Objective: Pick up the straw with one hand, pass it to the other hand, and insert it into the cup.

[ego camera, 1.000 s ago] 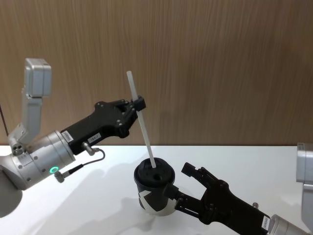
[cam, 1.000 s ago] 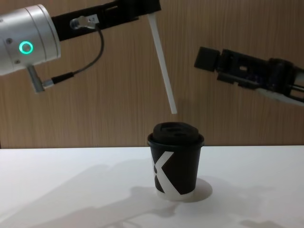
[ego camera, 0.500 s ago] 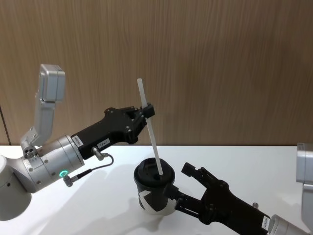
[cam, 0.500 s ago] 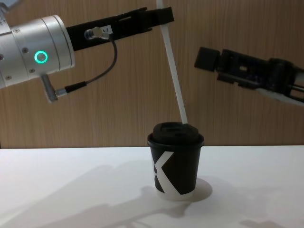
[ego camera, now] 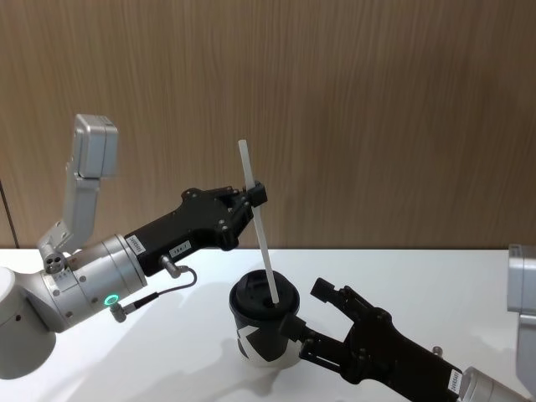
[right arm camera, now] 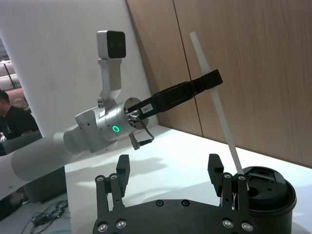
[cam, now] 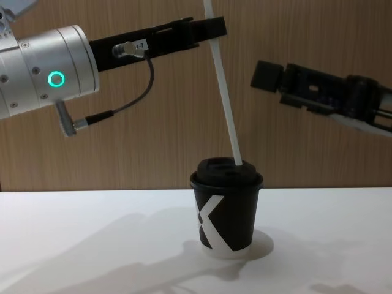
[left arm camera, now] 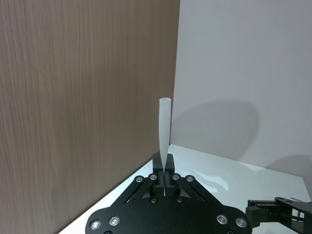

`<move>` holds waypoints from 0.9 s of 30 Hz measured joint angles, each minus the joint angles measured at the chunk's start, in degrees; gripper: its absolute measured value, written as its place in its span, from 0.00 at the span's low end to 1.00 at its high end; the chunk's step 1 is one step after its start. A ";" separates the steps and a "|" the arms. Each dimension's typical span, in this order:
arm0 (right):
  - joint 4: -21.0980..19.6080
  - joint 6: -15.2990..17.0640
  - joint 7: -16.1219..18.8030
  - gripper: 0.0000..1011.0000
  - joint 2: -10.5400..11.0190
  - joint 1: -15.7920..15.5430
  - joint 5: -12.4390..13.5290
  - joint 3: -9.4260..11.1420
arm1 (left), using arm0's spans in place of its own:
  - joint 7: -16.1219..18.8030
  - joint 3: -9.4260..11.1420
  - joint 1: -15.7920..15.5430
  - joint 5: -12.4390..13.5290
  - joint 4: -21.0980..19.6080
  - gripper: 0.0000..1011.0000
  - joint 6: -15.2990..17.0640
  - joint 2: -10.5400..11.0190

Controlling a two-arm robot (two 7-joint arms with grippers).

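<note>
Left pincer (ego camera: 254, 195), on a silver wrist with a green ring, is clenched on the straw (ego camera: 260, 230), nearer its upper end than its lower; the straw slants down from the grip, and its lower end meets the domed lid of the cup (ego camera: 266, 322), which stands upright on the white bench (ego camera: 167, 352) below and just ahead of that pincer. Right pincer (ego camera: 310, 318), all black, is released with its fingers spread; it sits low beside the cup and grasps nothing.

Chest view: the straw (cam: 226, 104) touches the lid top of the cup (cam: 228, 211), and the white K-like mark faces the camera; the straw's top is cut off by the frame edge. Left wrist view: the short upper length of the straw (left arm camera: 164, 131) rises from the closed fingers; the cup is out of frame. Right wrist view: the cup (right arm camera: 265, 187) lies just past one spread finger; that finger hides the straw's tip, so how deep it sits cannot be told.
</note>
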 joint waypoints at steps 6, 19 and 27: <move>0.00 0.00 0.00 0.99 0.00 0.00 0.00 0.00 | 0.04 -0.03 -0.13 0.23 0.18 0.01 0.03 -0.03; 0.00 0.00 0.00 0.99 0.00 0.00 0.00 0.00 | 0.22 -0.33 -0.17 0.59 0.44 0.01 0.04 0.00; 0.00 0.00 0.00 0.99 0.00 0.00 0.00 0.00 | 0.25 -0.43 -0.18 0.78 0.87 0.01 0.02 -0.14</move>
